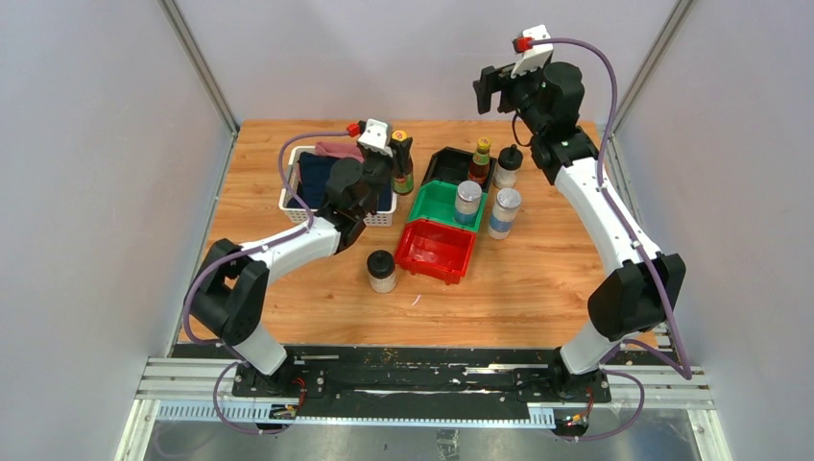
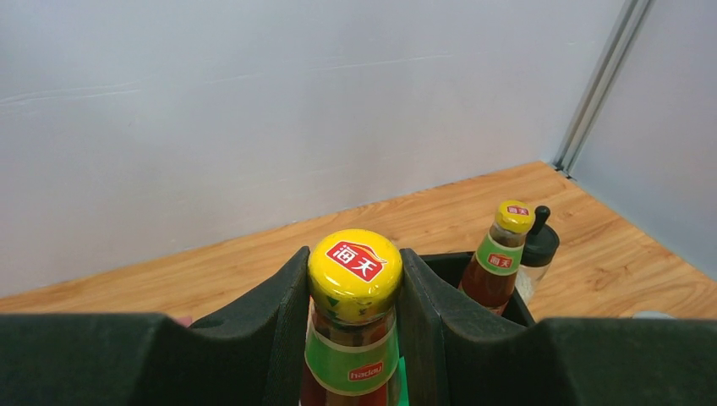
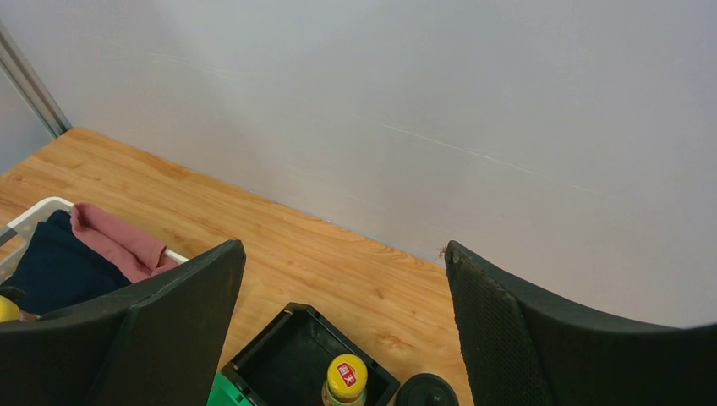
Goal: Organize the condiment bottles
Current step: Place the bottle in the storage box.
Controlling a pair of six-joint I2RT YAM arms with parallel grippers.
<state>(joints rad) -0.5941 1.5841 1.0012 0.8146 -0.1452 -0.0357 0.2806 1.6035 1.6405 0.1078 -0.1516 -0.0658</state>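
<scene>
Only the overhead view shows the near jar (image 1: 381, 271), at the red bin's (image 1: 434, 252) nine o'clock. Only the left wrist view reads the red label capping the held sauce bottle (image 2: 355, 262). The left gripper (image 2: 353, 292) is clenched on it, at the white basket's (image 1: 291, 204) three o'clock. The right gripper (image 3: 342, 254) gapes wide, grasping nothing. The green bin (image 1: 430, 204) holds a shaker (image 1: 467, 202), with a second shaker (image 1: 504, 213) at its three o'clock. The black bin (image 1: 449, 165) holds the second sauce bottle (image 1: 480, 161), with the far jar (image 1: 508, 165) at its three o'clock.

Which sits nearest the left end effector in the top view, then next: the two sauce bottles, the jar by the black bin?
1. Held sauce bottle, in its grip.
2. Second sauce bottle, in the black bin.
3. Black-lidded jar, right of that bin.
</scene>
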